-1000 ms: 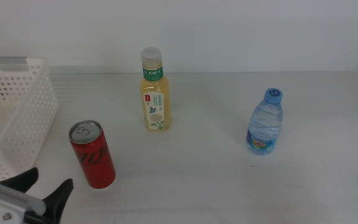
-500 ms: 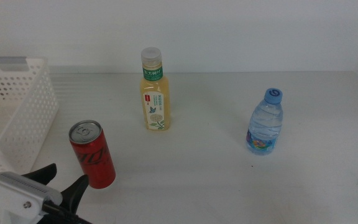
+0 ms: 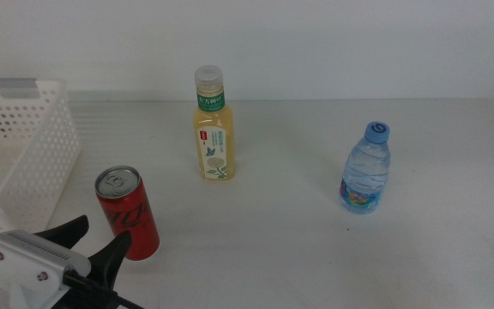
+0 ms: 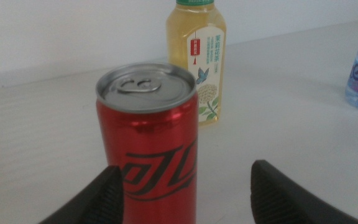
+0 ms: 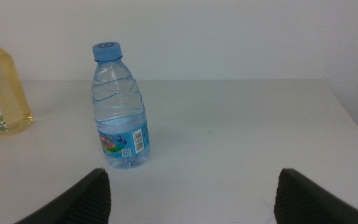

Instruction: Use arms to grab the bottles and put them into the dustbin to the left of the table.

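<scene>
Red can (image 4: 148, 146) upright on the surface (image 3: 298, 249), near the dustbin (image 3: 24, 163); likely light, rigid but dentable, slick-walled, best taken mid-body. Left gripper (image 3: 84, 249) spread wide just short of it, one jaw nearly touching. Right gripper (image 5: 191, 193) wide too, waiting before the water bottle (image 5: 122, 109). Three containers counted: one can, one water bottle, one tea bottle (image 3: 213, 129). One dustbin.

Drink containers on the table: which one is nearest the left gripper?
The red can, just ahead of the open left gripper. The yellow tea bottle and blue-capped water bottle stand much farther off.
</scene>
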`<control>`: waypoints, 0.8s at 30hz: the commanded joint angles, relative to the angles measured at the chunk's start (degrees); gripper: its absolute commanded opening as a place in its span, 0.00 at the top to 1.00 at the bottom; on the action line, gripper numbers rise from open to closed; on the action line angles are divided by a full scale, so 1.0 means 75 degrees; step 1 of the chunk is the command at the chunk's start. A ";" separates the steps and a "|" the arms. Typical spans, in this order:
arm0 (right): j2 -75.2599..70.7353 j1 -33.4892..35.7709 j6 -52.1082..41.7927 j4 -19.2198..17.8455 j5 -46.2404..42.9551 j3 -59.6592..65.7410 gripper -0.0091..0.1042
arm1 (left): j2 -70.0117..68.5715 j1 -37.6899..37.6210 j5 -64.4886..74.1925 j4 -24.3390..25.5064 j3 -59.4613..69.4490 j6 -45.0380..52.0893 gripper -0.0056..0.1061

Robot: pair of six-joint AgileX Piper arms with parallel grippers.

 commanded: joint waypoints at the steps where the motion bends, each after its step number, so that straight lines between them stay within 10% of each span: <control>1: -0.0207 -0.0042 -0.0107 -0.0047 -0.0584 -0.0058 0.28 | -0.0064 -0.0017 -0.0703 -0.0094 0.0108 -0.0120 0.39; 10: -0.0207 -0.0042 -0.0107 -0.0047 -0.0584 -0.0058 0.28 | -0.0064 -0.0017 -0.0771 -0.0506 0.0108 -0.0207 0.33; 14: -0.0207 -0.0042 -0.0107 -0.0047 -0.0584 -0.0058 0.28 | -0.0026 -0.0017 -0.0890 -0.1807 0.0100 -0.0142 0.26; 24: -0.0207 -0.0042 -0.0107 -0.0047 -0.0584 -0.0058 0.28 | 0.0032 -0.0017 -0.0817 -0.0473 0.0100 0.0237 0.24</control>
